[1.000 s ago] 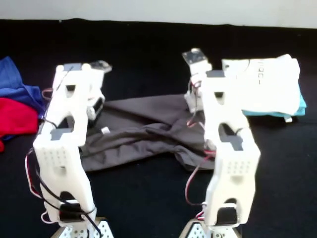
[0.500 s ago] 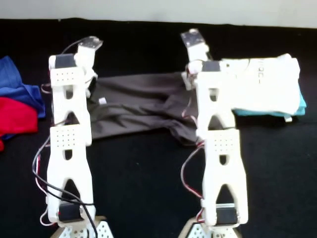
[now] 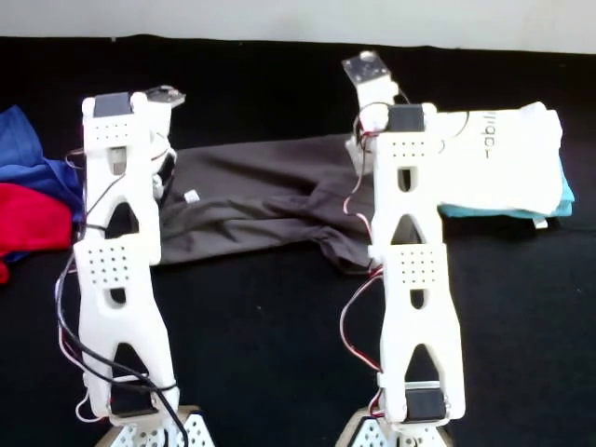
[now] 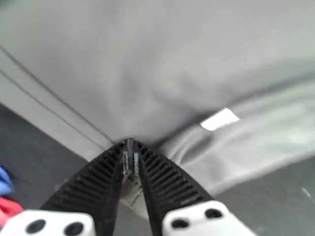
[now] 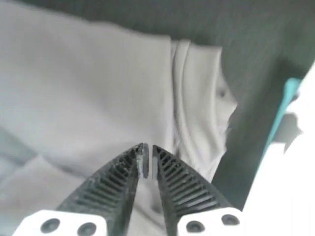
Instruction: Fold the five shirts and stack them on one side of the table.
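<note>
A grey shirt point(image 3: 256, 200) lies spread and wrinkled across the middle of the black table. My left gripper point(image 4: 129, 156) is shut on a fold of the grey shirt point(image 4: 162, 73) at its left edge, near a small white tag point(image 4: 220, 119). My right gripper point(image 5: 146, 158) is shut on the grey shirt point(image 5: 88, 98) at its right side, close to the folded stack. In the high view both arms stretch out far over the table, the left gripper point(image 3: 169, 168) and right gripper point(image 3: 358, 154) at the shirt's two ends.
A folded white shirt point(image 3: 498, 158) rests on a teal shirt point(image 3: 559, 200) at the back right, just beside my right arm. A blue shirt point(image 3: 23, 149) and a red shirt point(image 3: 33, 219) lie bunched at the left edge. The table point(image 3: 279, 354) in front is bare.
Both arms have stretched out towards the back of the table, dragging the grey shirt away from the front and pulling it out wider and flatter.
</note>
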Robot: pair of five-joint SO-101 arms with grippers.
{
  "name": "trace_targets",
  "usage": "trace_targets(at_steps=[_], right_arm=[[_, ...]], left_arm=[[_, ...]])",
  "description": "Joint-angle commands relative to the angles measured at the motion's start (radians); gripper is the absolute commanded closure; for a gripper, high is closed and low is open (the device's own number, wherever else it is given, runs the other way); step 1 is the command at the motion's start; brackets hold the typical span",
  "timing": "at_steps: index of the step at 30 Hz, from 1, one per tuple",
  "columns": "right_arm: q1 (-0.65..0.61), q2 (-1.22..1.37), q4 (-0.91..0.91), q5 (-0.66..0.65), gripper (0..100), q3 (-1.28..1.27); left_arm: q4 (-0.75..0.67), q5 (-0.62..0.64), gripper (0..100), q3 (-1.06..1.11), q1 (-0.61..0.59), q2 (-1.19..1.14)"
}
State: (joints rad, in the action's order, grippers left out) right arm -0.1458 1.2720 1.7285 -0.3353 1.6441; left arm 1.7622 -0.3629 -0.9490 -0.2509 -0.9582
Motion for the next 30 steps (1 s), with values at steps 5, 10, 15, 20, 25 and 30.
trace_targets(at_steps=[5, 10, 15, 20, 25, 30], right_arm=[[-0.021, -0.217, 0.038, 0.009, 97.2, 0.12], [-0.022, -0.317, 0.039, 0.009, 97.2, 0.07], [-0.03, -0.412, 0.039, 0.009, 97.2, -0.191], [-0.05, -0.42, -0.001, 0.008, 97.2, -0.363], [-0.048, -0.302, -0.136, 0.009, 97.2, -0.401], [-0.085, -0.255, -0.002, 0.008, 97.2, -0.4]], left_arm=[[-0.114, 0.009, 99, 0.463, 0.028, 0.268], [-0.121, 0.0, 99, 0.645, -0.01, 0.417], [-0.203, -0.098, 99, 0.892, -0.033, 0.568], [-0.39, -0.143, 99, 1.095, -0.074, 0.661], [-0.4, -0.068, 99, 1.029, -0.068, 0.782], [-0.427, 0.038, 99, 0.998, -0.053, 0.846]])
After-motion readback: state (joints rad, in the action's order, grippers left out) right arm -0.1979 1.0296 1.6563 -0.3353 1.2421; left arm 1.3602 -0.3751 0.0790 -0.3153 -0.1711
